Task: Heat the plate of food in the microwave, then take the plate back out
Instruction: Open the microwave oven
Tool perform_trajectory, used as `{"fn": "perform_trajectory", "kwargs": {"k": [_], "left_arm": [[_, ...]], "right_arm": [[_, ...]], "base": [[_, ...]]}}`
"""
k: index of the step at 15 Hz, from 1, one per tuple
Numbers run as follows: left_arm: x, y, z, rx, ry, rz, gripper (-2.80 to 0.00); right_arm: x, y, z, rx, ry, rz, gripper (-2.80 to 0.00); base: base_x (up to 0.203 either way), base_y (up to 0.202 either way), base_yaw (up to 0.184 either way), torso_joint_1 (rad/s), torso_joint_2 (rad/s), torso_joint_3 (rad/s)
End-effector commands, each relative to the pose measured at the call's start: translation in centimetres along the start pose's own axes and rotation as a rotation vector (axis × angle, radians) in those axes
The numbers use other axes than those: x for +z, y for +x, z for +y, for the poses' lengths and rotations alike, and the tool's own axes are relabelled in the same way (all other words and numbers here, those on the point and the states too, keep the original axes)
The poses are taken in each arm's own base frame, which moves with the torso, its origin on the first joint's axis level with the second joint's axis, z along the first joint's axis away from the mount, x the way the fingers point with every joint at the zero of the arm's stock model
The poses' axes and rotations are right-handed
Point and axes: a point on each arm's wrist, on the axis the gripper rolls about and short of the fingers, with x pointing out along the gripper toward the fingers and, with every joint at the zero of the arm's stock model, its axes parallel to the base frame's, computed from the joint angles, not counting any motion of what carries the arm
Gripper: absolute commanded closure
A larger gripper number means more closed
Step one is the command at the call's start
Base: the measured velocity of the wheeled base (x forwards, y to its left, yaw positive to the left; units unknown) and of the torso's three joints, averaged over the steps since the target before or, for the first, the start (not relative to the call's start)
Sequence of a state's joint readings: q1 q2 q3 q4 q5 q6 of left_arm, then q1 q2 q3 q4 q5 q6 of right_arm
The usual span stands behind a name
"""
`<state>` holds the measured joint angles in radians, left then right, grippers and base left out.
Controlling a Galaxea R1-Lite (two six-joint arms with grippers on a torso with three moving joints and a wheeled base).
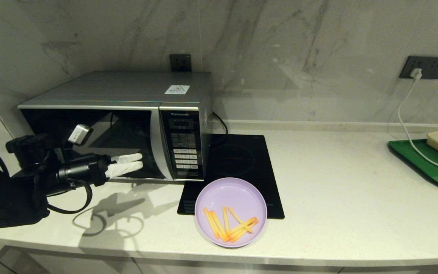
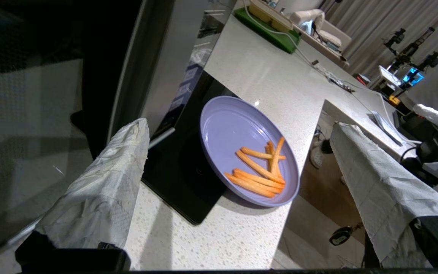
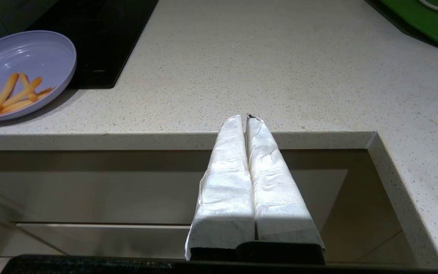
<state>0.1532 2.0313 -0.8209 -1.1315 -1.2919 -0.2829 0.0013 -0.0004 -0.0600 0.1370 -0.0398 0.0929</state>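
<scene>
1. While the microwave (image 1: 127,125) door was shut and the plate of food (image 1: 230,212) sat on the counter (image 1: 337,182), overlapping the front edge of the black hob (image 1: 238,163), nothing had yet been loaded for you.
2. Your left gripper (image 1: 133,163) hovered in front of the dark glass door, fingers spread apart and holding nothing; your right gripper (image 3: 247,121) was held above counter height, out past the front edge, fingers pressed together and empty.
3. Risk, as a judgement: the wrapped fingers (image 2: 105,190) looked smooth, so they could have slipped off the curved handle strip (image 1: 157,144) if you had hooked it shallowly, leaving the door closed.
4. Risk, as a judgement: an opening door could have struck your left arm if you had kept it close to the glass.
5. Relative to the left gripper, the plate lay to the robot's right and nearer the counter edge, apart from the fingers, with the fries (image 1: 228,224) gathered at its near side
</scene>
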Motion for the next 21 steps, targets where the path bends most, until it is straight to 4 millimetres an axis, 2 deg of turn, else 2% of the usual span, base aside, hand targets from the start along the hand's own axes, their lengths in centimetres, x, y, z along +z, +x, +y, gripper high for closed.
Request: {"fn": "perform_trajectory", "kwargs": {"k": [1,6,13,21], "left_arm": [[0.0,0.8,0.9,0.005,0.01,-0.004,-2.8],[0.3,2.2,1.8,0.001,0.035,-0.009,-2.8],[0.4,4.9,1.5,-0.036,0.055,-0.002,-2.8],[0.2,4.9,1.3,-0.043,0.036,0.005,-2.8]], "right_arm": [[0.0,0.0,0.0,0.0,0.001,0.002,0.0],[0.0,0.0,0.0,0.0,0.001,0.002,0.0],[0.0,0.0,0.0,0.0,0.001,0.002,0.0],[0.0,0.0,0.0,0.0,0.001,0.002,0.0]], "base": [[0.0,0.0,0.0,0.0,0.0,0.0],[0.0,0.0,0.0,0.0,0.0,0.0],[0.0,0.0,0.0,0.0,0.0,0.0],[0.0,0.0,0.0,0.0,0.0,0.0]]}}
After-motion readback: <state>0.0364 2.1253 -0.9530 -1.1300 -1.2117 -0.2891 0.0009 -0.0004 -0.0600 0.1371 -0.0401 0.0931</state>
